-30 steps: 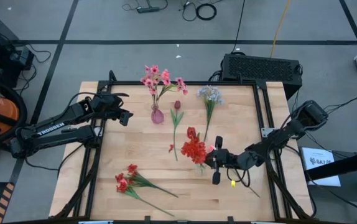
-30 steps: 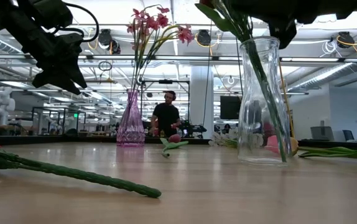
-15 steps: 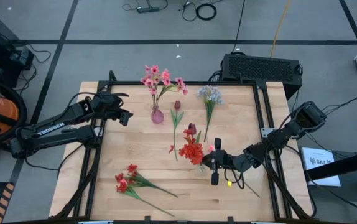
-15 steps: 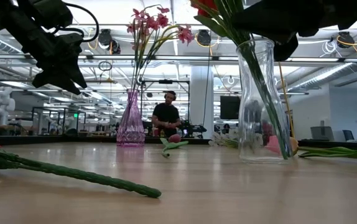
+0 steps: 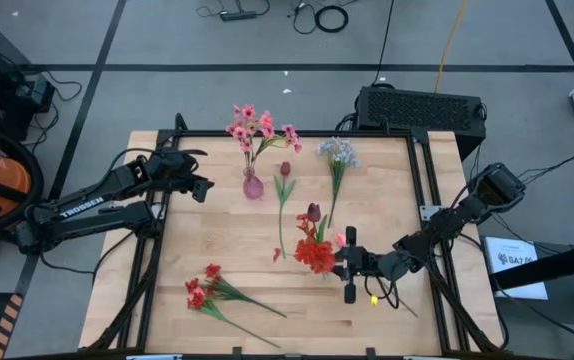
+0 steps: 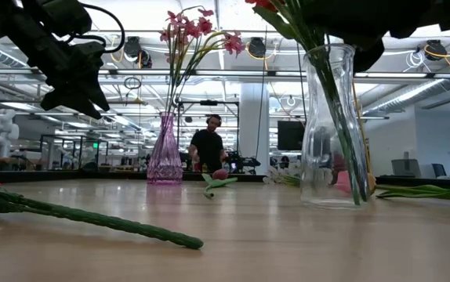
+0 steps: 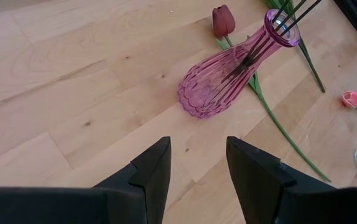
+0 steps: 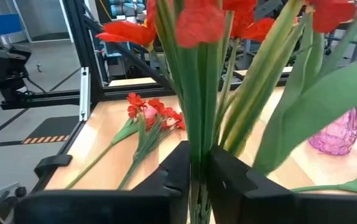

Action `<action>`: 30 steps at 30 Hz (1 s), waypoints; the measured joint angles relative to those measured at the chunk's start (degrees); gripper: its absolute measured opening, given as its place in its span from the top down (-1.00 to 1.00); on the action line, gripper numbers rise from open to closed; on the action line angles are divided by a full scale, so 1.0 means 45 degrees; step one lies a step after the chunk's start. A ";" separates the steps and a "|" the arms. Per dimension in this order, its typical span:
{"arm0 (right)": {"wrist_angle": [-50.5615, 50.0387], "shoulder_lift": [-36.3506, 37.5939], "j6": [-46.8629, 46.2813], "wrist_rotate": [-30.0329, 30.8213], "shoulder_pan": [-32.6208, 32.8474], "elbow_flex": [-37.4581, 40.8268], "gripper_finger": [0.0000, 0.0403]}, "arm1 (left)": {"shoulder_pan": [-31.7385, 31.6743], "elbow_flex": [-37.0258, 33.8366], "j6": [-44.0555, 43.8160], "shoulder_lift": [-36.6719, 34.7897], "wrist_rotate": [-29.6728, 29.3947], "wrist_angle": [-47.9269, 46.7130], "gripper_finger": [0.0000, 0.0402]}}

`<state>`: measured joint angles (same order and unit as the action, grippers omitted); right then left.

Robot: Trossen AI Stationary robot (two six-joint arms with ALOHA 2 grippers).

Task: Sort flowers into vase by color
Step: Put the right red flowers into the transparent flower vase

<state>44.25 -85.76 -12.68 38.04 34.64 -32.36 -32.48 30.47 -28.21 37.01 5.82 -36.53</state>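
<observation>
My right gripper (image 5: pixel 346 264) is shut on a bunch of red flowers (image 5: pixel 315 254) with a dark maroon tulip (image 5: pixel 313 212) in it. The bunch stands in the clear glass vase (image 6: pixel 331 125). My left gripper (image 7: pixel 197 168) hovers open beside the pink vase (image 5: pixel 253 185), which holds the pink sprays (image 5: pixel 255 125). A second maroon tulip (image 5: pixel 285 170), the pale blue-white sprig (image 5: pixel 338 152) and a pink bud (image 5: pixel 340 240) lie on the table. More red flowers (image 5: pixel 205 290) lie near the near-left corner. My right gripper pinches the bunch's green stems (image 8: pixel 198 134) between its two fingers, below the red heads. The fingers come level from the table's right side and lie across the stems. The bunch stands nearly upright, with the stems' lower ends (image 6: pixel 352 176) inside the clear vase.
A black box (image 5: pixel 422 108) sits beyond the table's far edge. A long green stem (image 6: pixel 92 219) lies across the near part of the table in the low view. A person (image 6: pixel 208 145) is in the room behind. Bare wood lies between the pink vase and the near-left flowers.
My right gripper has moved slightly toward the table's near edge, carrying the red bunch with it. The stems have shifted and tilted inside the clear vase. My left arm has kept still.
</observation>
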 joint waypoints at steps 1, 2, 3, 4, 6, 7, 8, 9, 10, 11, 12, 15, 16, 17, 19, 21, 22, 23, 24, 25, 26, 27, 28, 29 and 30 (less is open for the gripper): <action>-0.0002 0.0000 -0.0016 0.0222 0.0072 0.0000 0.74 | 0.0003 0.0002 0.0000 0.0000 0.0000 0.0000 0.20; -0.0004 0.0000 -0.0015 0.0500 0.0141 0.0000 0.71 | 0.0001 0.0002 0.0000 -0.0002 0.0018 0.0001 0.20; -0.0002 0.0000 -0.0005 0.0800 0.0196 0.0000 0.68 | 0.0003 0.0002 -0.0005 0.0000 0.0070 0.0000 0.20; 0.0000 0.0000 0.0024 0.1106 0.0239 0.0000 0.65 | -0.0001 0.0002 0.0000 0.0000 0.0099 0.0000 0.20; -0.0043 0.0000 0.0086 0.1593 0.0327 0.0000 0.59 | 0.0001 0.0002 -0.0005 0.0000 0.0170 0.0002 0.20; -0.0083 0.0000 0.0089 0.1756 0.0345 0.0000 0.55 | -0.0002 0.0002 -0.0005 0.0000 0.0184 0.0000 0.20; -0.0092 0.0000 0.0081 0.1885 0.0376 0.0000 0.52 | -0.0002 0.0002 -0.0005 0.0000 0.0189 0.0000 0.20; -0.0093 0.0000 0.0062 0.1922 0.0404 0.0000 0.49 | 0.0002 0.0002 -0.0005 0.0000 0.0198 0.0000 0.20; -0.0080 0.0007 0.0061 0.1920 0.0412 0.0000 0.46 | 0.0000 0.0002 -0.0005 0.0000 0.0212 0.0004 0.20; -0.0081 0.0030 0.0053 0.1911 0.0416 0.0000 0.43 | -0.0002 0.0002 -0.0005 0.0000 0.0214 0.0000 0.20; -0.0071 0.0053 0.0000 0.1894 0.0426 0.0000 0.40 | -0.0002 0.0002 -0.0005 0.0000 0.0219 0.0003 0.20; 0.0010 0.0058 -0.0042 0.1854 0.0432 0.0000 0.32 | 0.0001 0.0002 -0.0005 0.0000 0.0223 0.0005 0.20; 0.0010 0.0058 -0.0042 0.1836 0.0458 0.0000 0.30 | 0.0002 0.0002 -0.0005 0.0000 0.0223 0.0002 0.20; 0.0010 0.0058 -0.0037 0.1836 0.0492 0.0000 0.28 | -0.0002 0.0002 -0.0001 0.0000 0.0223 0.0004 0.20; 0.0010 0.0058 -0.0037 0.1841 0.0587 0.0000 0.25 | 0.0003 0.0002 -0.0005 0.0000 0.0223 0.0000 0.20; -0.0079 0.0176 -0.0036 0.1804 0.0749 0.0000 0.23 | -0.0002 0.0002 -0.0005 0.0000 0.0223 0.0005 0.20; -0.0118 0.0278 -0.0034 0.1802 0.0811 0.0000 0.23 | 0.0003 0.0002 -0.0005 0.0000 0.0223 0.0000 0.20; -0.0201 0.0419 -0.0033 0.1802 0.0866 0.0000 0.23 | 0.0001 0.0002 -0.0005 0.0000 0.0223 0.0005 0.20; -0.0423 0.0591 -0.0036 0.1802 0.0927 0.0000 0.23 | 0.0000 0.0002 -0.0005 0.0000 0.0223 0.0000 0.20; -0.0760 0.0800 -0.0037 0.1803 0.0967 0.0000 0.23 | 0.0002 0.0002 -0.0005 0.0000 0.0223 0.0005 0.20; -0.1110 0.0996 -0.0085 0.1811 0.0999 0.0000 0.23 | -0.0002 0.0002 -0.0005 0.0000 0.0223 0.0005 0.20; -0.1495 0.1213 -0.0246 0.1802 0.0999 0.0000 0.23 | 0.0001 0.0002 -0.0005 0.0000 0.0223 0.0002 0.20; -0.1961 0.1453 -0.0481 0.1802 0.0999 0.0000 0.23 | -0.0002 0.0002 -0.0005 0.0000 0.0223 0.0004 0.20; -0.2430 0.1704 -0.0745 0.1782 0.1008 0.0000 0.23 | 0.0003 0.0002 0.0000 0.0000 0.0223 0.0004 0.20; -0.2947 0.2004 -0.1026 0.1636 0.1006 0.0000 0.23 | 0.0001 0.0002 -0.0003 0.0000 0.0223 0.0005 0.20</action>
<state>30.99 -76.74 -17.29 45.41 39.17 -32.36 -32.48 30.48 -28.22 37.01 6.83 -36.51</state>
